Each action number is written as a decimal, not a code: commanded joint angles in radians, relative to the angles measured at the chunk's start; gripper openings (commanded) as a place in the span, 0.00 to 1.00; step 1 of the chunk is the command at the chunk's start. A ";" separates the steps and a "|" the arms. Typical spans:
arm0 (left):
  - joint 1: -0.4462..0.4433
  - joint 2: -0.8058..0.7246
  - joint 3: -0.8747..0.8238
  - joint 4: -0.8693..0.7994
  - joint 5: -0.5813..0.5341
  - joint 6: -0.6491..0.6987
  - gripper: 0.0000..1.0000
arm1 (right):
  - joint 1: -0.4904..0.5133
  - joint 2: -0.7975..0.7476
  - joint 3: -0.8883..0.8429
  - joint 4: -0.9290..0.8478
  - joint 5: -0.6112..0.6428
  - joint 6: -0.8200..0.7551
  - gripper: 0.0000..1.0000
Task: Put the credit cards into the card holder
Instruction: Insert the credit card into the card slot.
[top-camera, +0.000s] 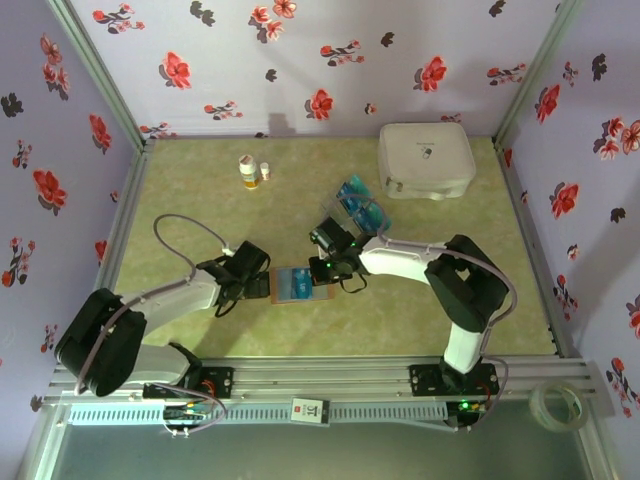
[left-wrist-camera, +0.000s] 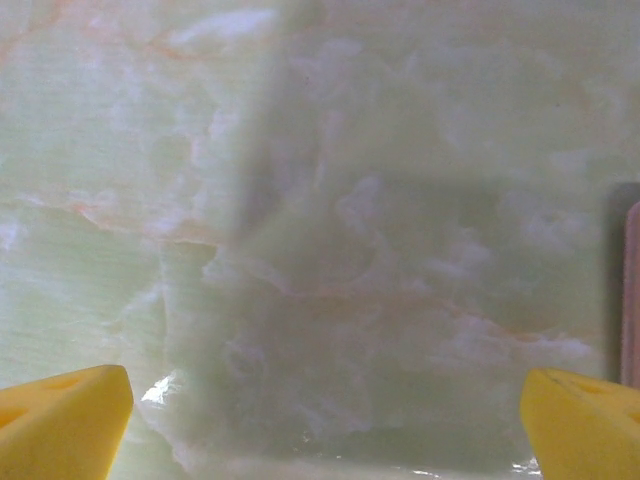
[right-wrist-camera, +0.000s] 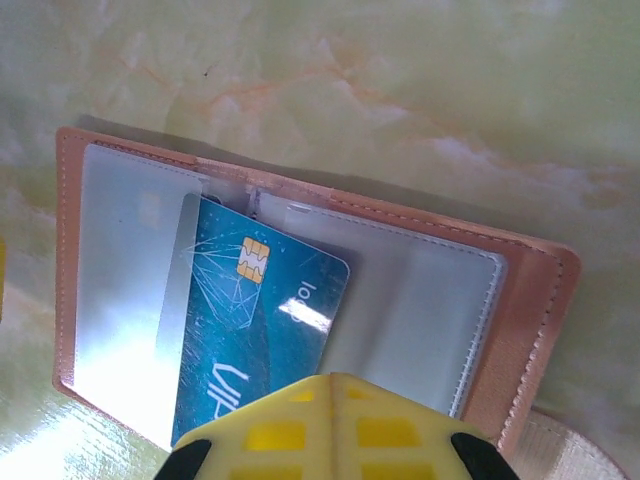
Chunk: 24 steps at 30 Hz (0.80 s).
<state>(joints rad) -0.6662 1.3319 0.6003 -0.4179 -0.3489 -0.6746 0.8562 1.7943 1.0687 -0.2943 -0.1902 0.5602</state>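
The card holder (top-camera: 300, 299) lies open on the table between the two arms, its pinkish-brown cover (right-wrist-camera: 540, 300) edged with stitching and its clear sleeves facing up. One blue-teal credit card (right-wrist-camera: 260, 310) with a gold chip lies slanted on it, its left part under the left sleeve's flap. My right gripper (right-wrist-camera: 333, 385) is shut, yellow fingertips pressed together over the card's near edge, with the card flat beneath them rather than between them. My left gripper (left-wrist-camera: 325, 420) is open just left of the holder, whose edge (left-wrist-camera: 632, 290) shows at the right. More credit cards (top-camera: 362, 205) sit behind.
The spare cards rest in a clear plastic tray (top-camera: 350, 192) just behind the right gripper. A big white rounded case (top-camera: 425, 160) stands at the back right. Small bottles (top-camera: 250, 172) stand at the back left. Flowered walls close in three sides.
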 joint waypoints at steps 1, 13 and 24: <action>0.010 0.020 0.021 -0.027 -0.033 -0.013 1.00 | 0.011 0.027 0.027 -0.015 0.015 -0.008 0.00; 0.008 0.056 0.034 -0.015 -0.012 -0.006 1.00 | 0.021 0.060 0.054 -0.015 0.005 -0.010 0.00; 0.006 0.075 0.034 0.002 0.004 0.001 1.00 | 0.035 0.083 0.089 -0.020 0.003 -0.008 0.00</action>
<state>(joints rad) -0.6666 1.3884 0.6201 -0.4206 -0.3466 -0.6743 0.8795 1.8538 1.1275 -0.2955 -0.1902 0.5594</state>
